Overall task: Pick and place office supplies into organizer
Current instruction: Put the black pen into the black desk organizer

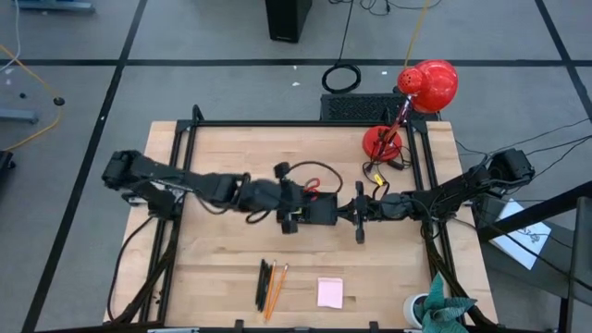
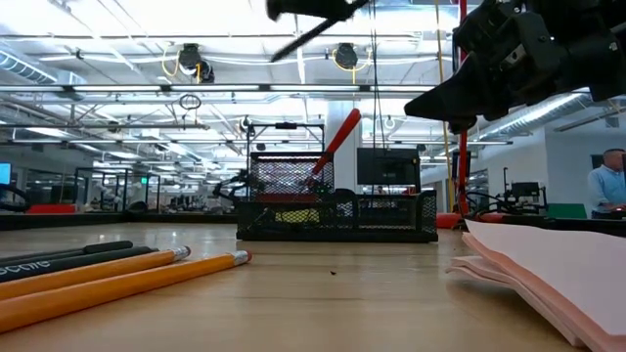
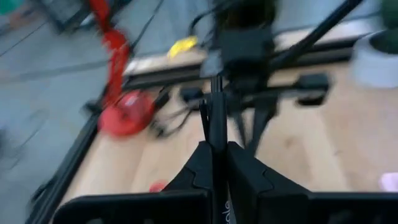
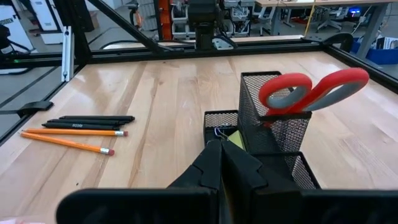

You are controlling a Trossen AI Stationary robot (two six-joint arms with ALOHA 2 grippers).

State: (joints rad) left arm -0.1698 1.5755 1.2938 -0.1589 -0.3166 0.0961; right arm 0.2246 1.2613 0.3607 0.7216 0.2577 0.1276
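The black mesh organizer (image 1: 321, 212) stands mid-table, with red-handled scissors (image 4: 311, 90) upright in its tall cup and a small yellow item (image 4: 234, 138) in a low compartment. My left gripper (image 3: 217, 146) hovers at the organizer's left end (image 1: 296, 213), shut on a thin dark pen (image 3: 217, 115). My right gripper (image 4: 221, 152) (image 1: 359, 220) is shut, just right of the organizer, with nothing between its fingers. Near the front edge lie dark pens (image 1: 264, 282) and orange pencils (image 1: 276, 289), and beside them a pink sticky-note pad (image 1: 330, 292). My left gripper pinches the dark pen between its two fingers (image 3: 249, 180). The pen lies along the fingers, and its free end (image 3: 217, 93) sticks out forward past the fingertips. The pen is held above the table; motion blur hides which part of it the fingers have.
A red desk lamp (image 1: 425, 88) stands at the far right corner on its round base (image 1: 379, 141). A white cup with a teal thing (image 1: 435, 310) sits at the near right corner. Black frame rails (image 1: 185, 185) border the table. A person (image 2: 608, 186) shows far off in the room.
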